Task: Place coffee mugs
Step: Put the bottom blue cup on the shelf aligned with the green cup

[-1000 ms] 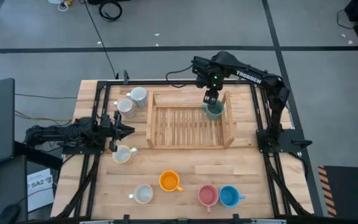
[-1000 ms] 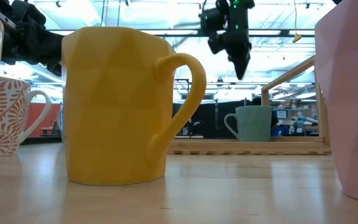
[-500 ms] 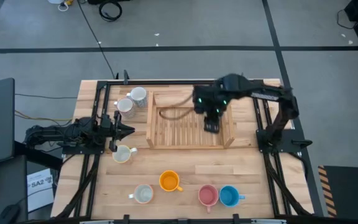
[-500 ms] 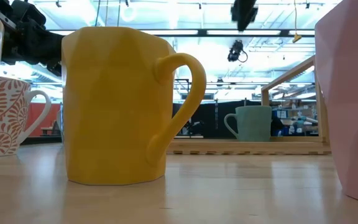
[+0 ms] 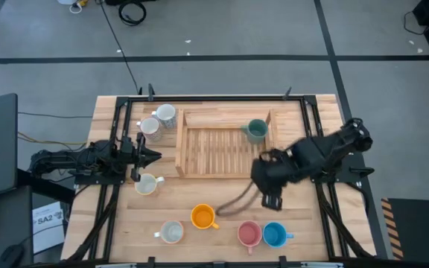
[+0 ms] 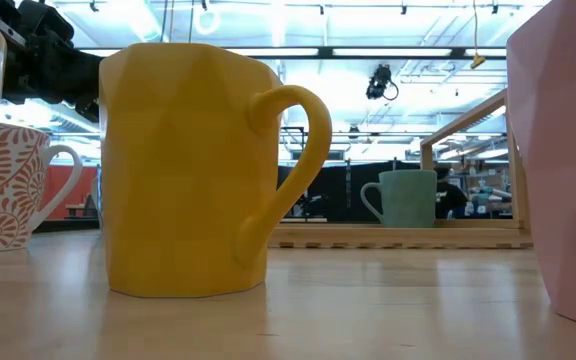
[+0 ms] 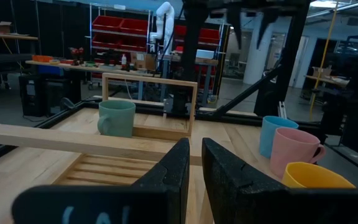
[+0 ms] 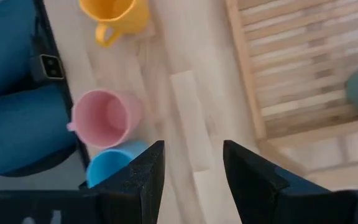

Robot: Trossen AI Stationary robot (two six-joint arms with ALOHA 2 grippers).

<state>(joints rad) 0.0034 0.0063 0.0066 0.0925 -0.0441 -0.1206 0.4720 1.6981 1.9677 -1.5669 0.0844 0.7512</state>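
The dark green mug [image 5: 255, 131] stands upright in the far right corner of the slatted wooden tray [image 5: 199, 152]; the low view shows the green mug [image 6: 403, 197] too. My right gripper [image 5: 269, 196] is open and hovers above the table between the tray's near rail and the pink mug [image 5: 249, 234] and blue mug [image 5: 275, 235]. In the right wrist view, the gripper [image 8: 191, 165] looks down on the pink mug [image 8: 104, 118] and blue mug [image 8: 114, 163]. The orange mug [image 5: 202, 217] stands left of them. My left gripper [image 5: 149, 155] waits shut at the table's left.
Two whitish-grey mugs [image 5: 164, 114] [image 5: 149, 126] stand left of the tray's far corner. The cream mug [image 5: 146, 184] sits by the left gripper and another whitish mug [image 5: 171, 232] near the front edge. Bare wood lies between the tray and the near row of mugs.
My right gripper has swung from above the dark green mug at the tray's far right corner toward the near edge, across the tray and past its near rail, and now hangs over the bare wood. The green mug has stayed in place in the tray.
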